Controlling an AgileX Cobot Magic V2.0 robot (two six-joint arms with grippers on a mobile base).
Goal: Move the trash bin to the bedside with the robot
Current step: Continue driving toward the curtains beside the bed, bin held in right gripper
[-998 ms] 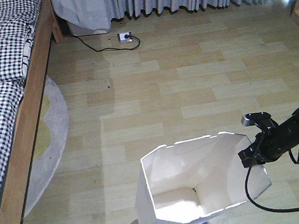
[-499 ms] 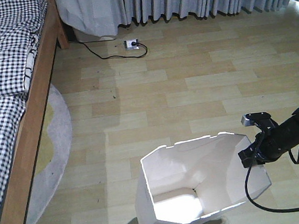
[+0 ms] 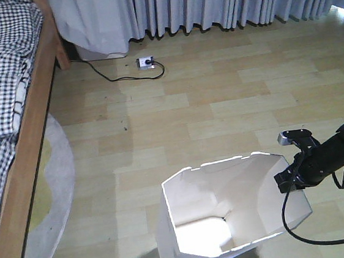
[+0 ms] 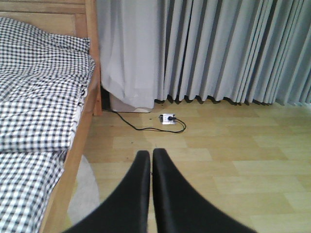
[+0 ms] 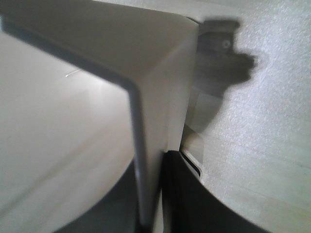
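In the front-facing view, the trash bin (image 3: 215, 192) sits at 6 o'clock over the wood floor, well apart from the bed (image 3: 24, 157) along the 9 o'clock edge. The right claw (image 3: 290, 178) meets its rim on the 3 o'clock side, a hold that suits carrying it along as the base drives.

In the left wrist view, the left claw (image 4: 149, 155) is pressed closed on nothing, kept clear of the work and facing the curtains.

In the right wrist view, the right claw's jaws pinch the bin's thin wall between them, probably firmly, though blur hides the contact.
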